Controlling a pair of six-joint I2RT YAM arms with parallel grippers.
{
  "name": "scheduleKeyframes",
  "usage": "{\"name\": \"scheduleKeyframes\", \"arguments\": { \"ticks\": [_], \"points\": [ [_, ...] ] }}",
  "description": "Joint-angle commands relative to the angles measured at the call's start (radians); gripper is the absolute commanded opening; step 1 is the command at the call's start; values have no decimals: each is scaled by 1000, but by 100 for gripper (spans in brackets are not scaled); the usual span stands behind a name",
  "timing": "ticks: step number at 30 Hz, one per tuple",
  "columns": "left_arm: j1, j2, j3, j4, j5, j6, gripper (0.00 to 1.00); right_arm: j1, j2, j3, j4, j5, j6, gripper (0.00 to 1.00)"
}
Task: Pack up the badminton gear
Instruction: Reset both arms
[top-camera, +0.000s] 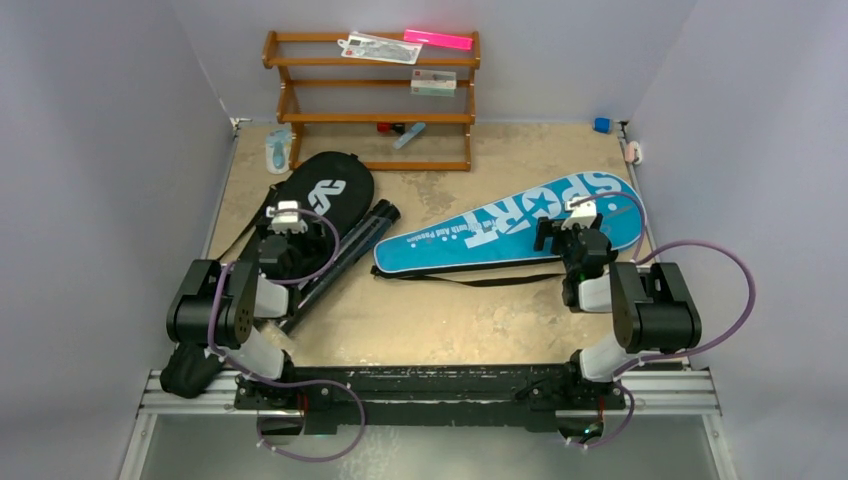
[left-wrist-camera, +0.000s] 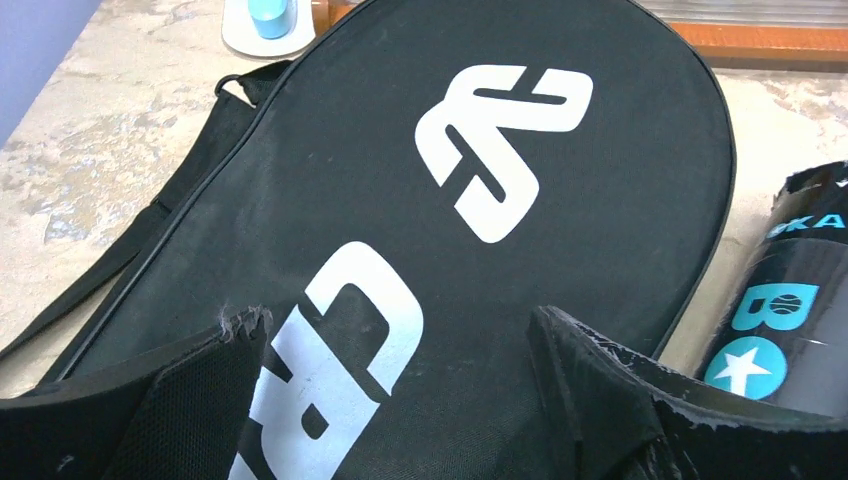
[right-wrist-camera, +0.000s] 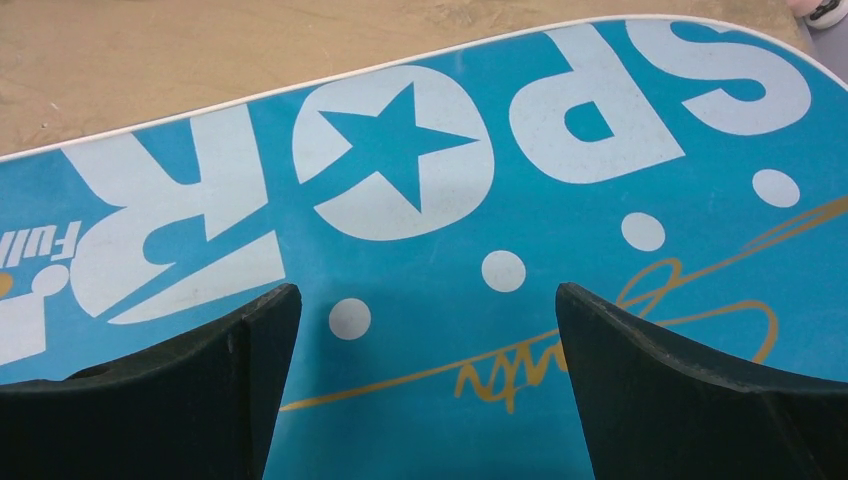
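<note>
Black racket cover (left-wrist-camera: 400, 200) lay at the left of the table (top-camera: 440, 320), the long black tube (left-wrist-camera: 790, 320) just beside it, under the parted, empty left gripper (left-wrist-camera: 400, 325); the blue racket cover (right-wrist-camera: 420, 200) lay under the equally parted right gripper (right-wrist-camera: 430, 305).

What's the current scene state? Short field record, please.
left gripper: open, over black racket cover
right gripper: open, over blue racket cover
black tube: lying flat between the two covers, next to the black one
wooden rack: at the back, behind both covers
</note>
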Motion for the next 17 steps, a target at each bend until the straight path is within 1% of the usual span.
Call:
{"name": "scheduleKeyframes", "arguments": {
  "ticks": [1, 3, 4, 8, 17],
  "points": [
    [7, 1, 40, 15, -29, -15, 97, -2, -6, 30, -15, 33, -2, 99],
    [7, 2, 32, 27, -35, -17, 97, -2, 5, 24, 23, 29, -2, 99],
    [7, 6, 39, 24, -34, -16, 97, -2, -1, 27, 1, 33, -3, 99],
    [7, 3, 40, 18, -5, -5, 98, -2, 1, 25, 9, 30, -3, 99],
    [7, 3, 42, 9, -1, -6, 98, -2, 3, 25, 15, 29, -3, 99]
  ]
}}
